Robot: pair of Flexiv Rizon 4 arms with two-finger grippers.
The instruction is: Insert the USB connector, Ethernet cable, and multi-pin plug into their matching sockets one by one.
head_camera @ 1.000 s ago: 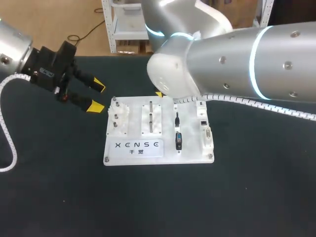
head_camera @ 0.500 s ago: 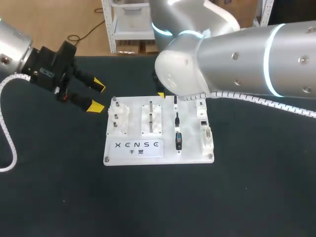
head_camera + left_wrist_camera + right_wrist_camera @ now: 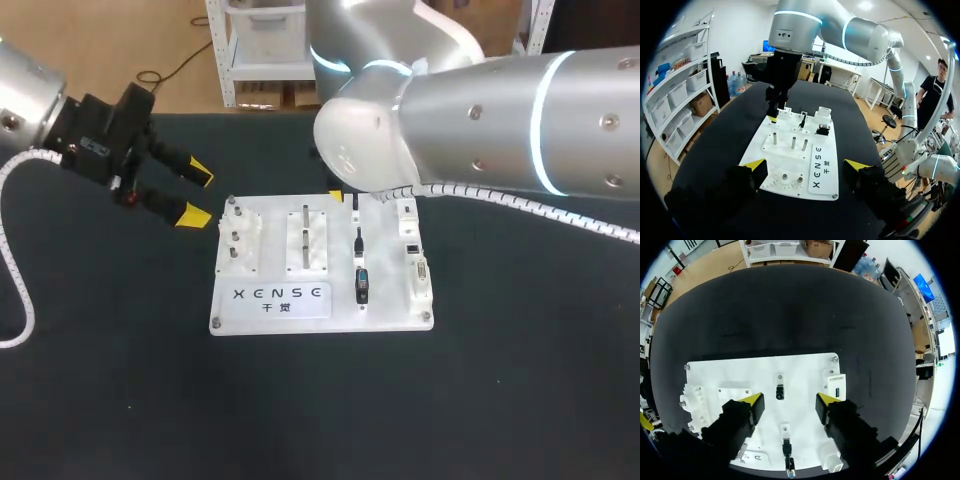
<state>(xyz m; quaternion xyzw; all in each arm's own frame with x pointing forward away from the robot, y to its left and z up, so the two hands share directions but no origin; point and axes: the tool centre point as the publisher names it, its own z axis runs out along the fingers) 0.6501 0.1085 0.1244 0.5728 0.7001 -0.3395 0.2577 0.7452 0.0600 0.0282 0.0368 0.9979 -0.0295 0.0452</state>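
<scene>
Bright, even light from above (shadows faint, soft) washes out the white board [image 3: 385,310] against the black table [image 3: 100,400].

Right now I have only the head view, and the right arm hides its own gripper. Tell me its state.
Observer: In the right wrist view the right gripper is open and empty.
Operator: Say what lies between the fingers.
Observer: A small black plug on the white board; neither finger touches it.
Operator: Name its nearest neighbour.
Observer: A white block with a blue port, beside one finger.
</scene>
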